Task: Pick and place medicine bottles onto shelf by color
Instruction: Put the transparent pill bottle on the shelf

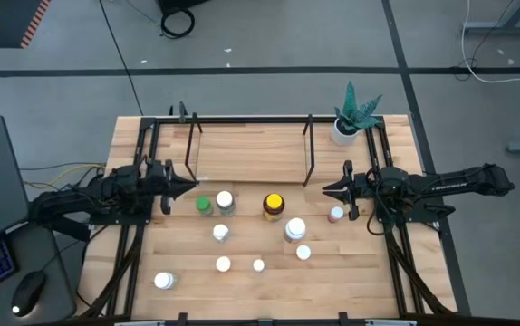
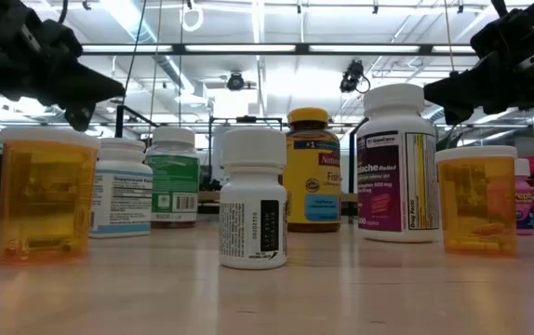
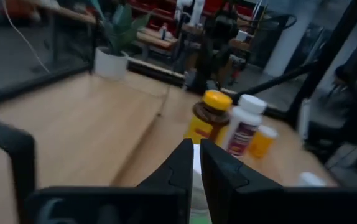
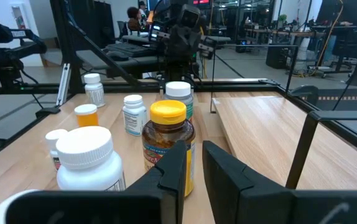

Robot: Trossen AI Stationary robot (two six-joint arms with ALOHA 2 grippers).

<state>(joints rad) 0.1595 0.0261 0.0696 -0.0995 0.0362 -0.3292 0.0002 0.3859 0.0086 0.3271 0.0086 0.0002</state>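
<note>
1. High view.
   - Left gripper point(image 1: 190, 184) at the shelf's point(image 1: 251, 154) near-left corner, above the green-capped bottle point(image 1: 204, 206); right gripper point(image 1: 325, 190) at the near-right corner, beside the pink-capped bottle point(image 1: 335, 215).
   - Medicine bottles standing on the tabletop point(image 1: 360, 281), near side of the shelf; none on the board yet.
   - Risk: tight central cluster around the yellow-capped bottle point(image 1: 273, 205). Likely to knock a neighbour during descent.

2. Low view.
   - Both grippers overhead, clear of the caps.
   - White bottle point(image 2: 253, 197) nearest, amber vials point(image 2: 46, 194) at the flanks.
   - Risk: tall, narrow bottles, judged easy to tip if struck high.
   - Bright workshop behind, ceiling strip lights.

3. Left wrist view.
   - Fingers drawn nearly together, slim gap, nothing held.
   - Risk: too narrow for any cap without first spreading.
   - Pale, smooth wood; plant pot point(image 3: 110, 62) at the far end of the shelf.

4. Right wrist view.
   - Slightly wider setting, nothing gripped.
   - Yellow-capped bottle directly ahead, large white-capped bottle point(image 4: 88, 158) just beside it.
   - Risk: black frame rod point(image 4: 303, 149) in the carry path; possible snag.
   - Desks and equipment beyond.
</note>
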